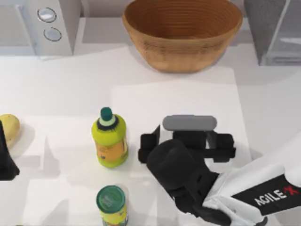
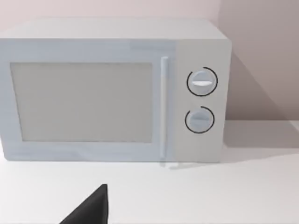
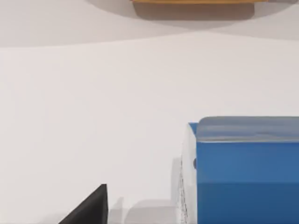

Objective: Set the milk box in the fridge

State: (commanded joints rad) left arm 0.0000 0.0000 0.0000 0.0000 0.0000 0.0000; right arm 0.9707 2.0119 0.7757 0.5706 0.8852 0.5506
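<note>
The milk box (image 1: 189,123) stands upright right of the table's middle, showing its grey top from above. The right wrist view shows its blue side (image 3: 247,172) close by, with one black finger (image 3: 91,207) off to the side and apart from it. My right gripper (image 1: 188,139) hangs just in front of the box, open, its fingers spread wide to either side. The grey fridge (image 1: 275,28) stands at the far right corner. My left gripper (image 1: 5,160) is parked at the left edge; its finger (image 2: 91,207) shows before the microwave.
A white microwave (image 1: 42,23) with two dials sits at the far left, and a wicker basket (image 1: 182,33) at the far middle. A yellow-green bottle and a green-lidded can stand left of the right gripper. A potato (image 1: 9,127) lies at the left edge.
</note>
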